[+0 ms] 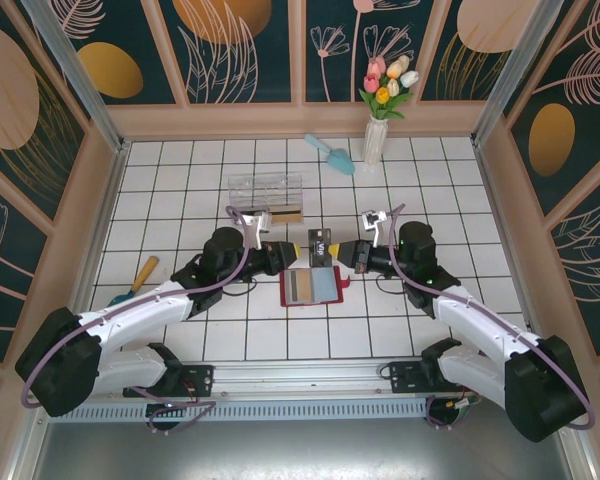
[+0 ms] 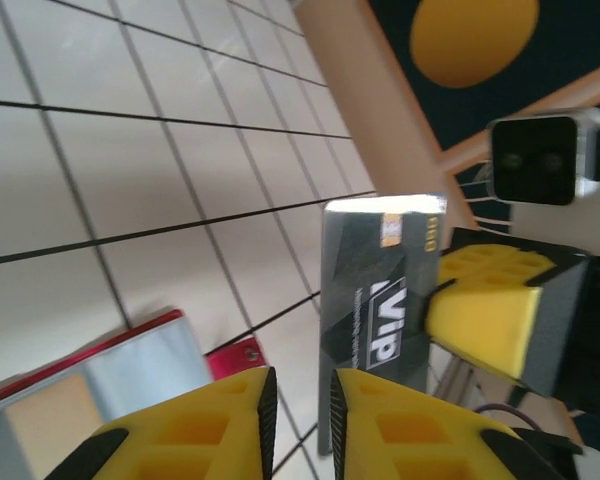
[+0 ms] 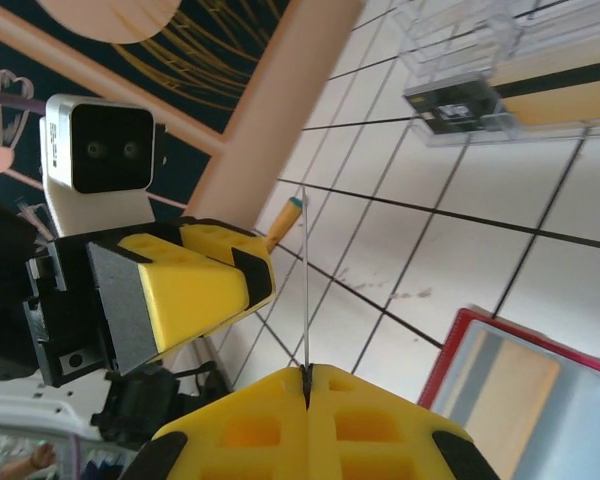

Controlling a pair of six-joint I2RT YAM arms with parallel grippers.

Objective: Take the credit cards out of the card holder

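The red card holder (image 1: pixel 286 290) lies open on the tiles, a tan card (image 1: pixel 302 287) with a grey stripe (image 1: pixel 325 285) in its left pocket, its strap tab (image 2: pixel 235 358) at the right. Just behind it a dark "VIP" card (image 1: pixel 323 244) hangs above the tiles. My right gripper (image 1: pixel 343 250) is shut on that card, which is edge-on (image 3: pixel 306 290) in the right wrist view. My left gripper (image 1: pixel 298 249) faces it from the left, open (image 2: pixel 303 385); the dark card (image 2: pixel 380 320) stands just past its right finger, not clamped.
A clear plastic box (image 1: pixel 266 188) stands behind the grippers, with a gold and dark card (image 1: pixel 280 214) at its front. A teal scoop (image 1: pixel 330 152) and a vase of tulips (image 1: pixel 376 140) are at the back. An orange-handled tool (image 1: pixel 140 275) lies at the left.
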